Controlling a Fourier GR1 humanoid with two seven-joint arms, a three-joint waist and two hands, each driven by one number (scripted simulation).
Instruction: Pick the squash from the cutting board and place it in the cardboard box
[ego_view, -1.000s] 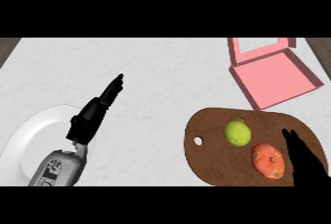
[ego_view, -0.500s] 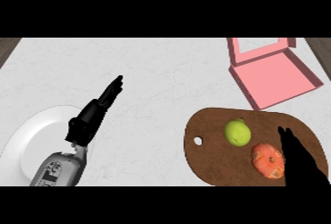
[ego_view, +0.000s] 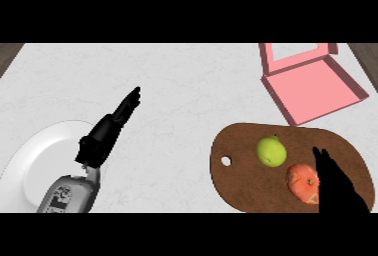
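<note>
A yellow-green fruit (ego_view: 271, 151) lies on the brown cutting board (ego_view: 244, 185) at the lower right. An orange-red squash (ego_view: 303, 182) lies beside it on the same board. My right hand (ego_view: 334, 184) comes in from the bottom right with straight fingers, just right of the orange-red squash and partly over it. It holds nothing and is apart from the yellow-green fruit. The pink open box (ego_view: 314, 89) sits at the upper right, beyond the board. My left hand (ego_view: 109, 131) rests open at the left, fingers pointing up and to the right.
A white plate (ego_view: 33, 165) lies at the lower left, partly under my left forearm. The counter is pale marble, with a dark edge at the top corners.
My right hand has crept a little to the left along the orange-red squash. The left hand, yellow-green fruit and box have not moved.
</note>
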